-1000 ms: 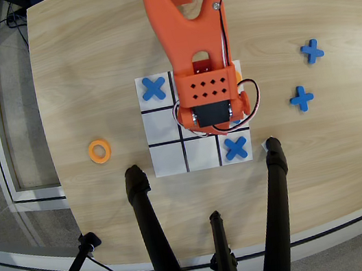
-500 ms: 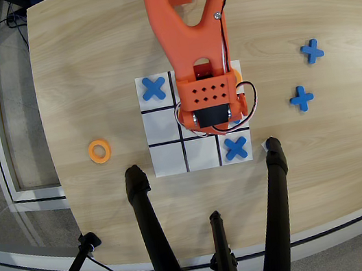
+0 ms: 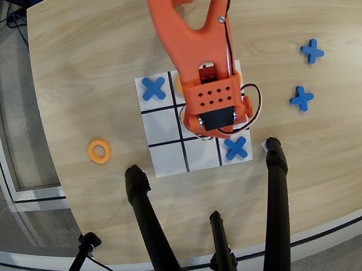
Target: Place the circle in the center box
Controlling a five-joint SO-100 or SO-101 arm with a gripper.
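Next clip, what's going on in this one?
An orange robot arm reaches over a white tic-tac-toe board on a wooden table, covering the middle cell. Its gripper is hidden under the arm, so whether it holds anything cannot be told. Blue crosses sit in the board's top-left cell and bottom-right cell; two more blue crosses lie off the board to the right. One orange ring lies on the table left of the board, and something orange peeks out beside the arm in the top row.

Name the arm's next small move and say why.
Probably open the jaws, to let go of anything they hold. The arm hangs over the center box, hiding it and the jaws, so whether a circle sits there cannot be told; one spare circle lies on the table left of the board.
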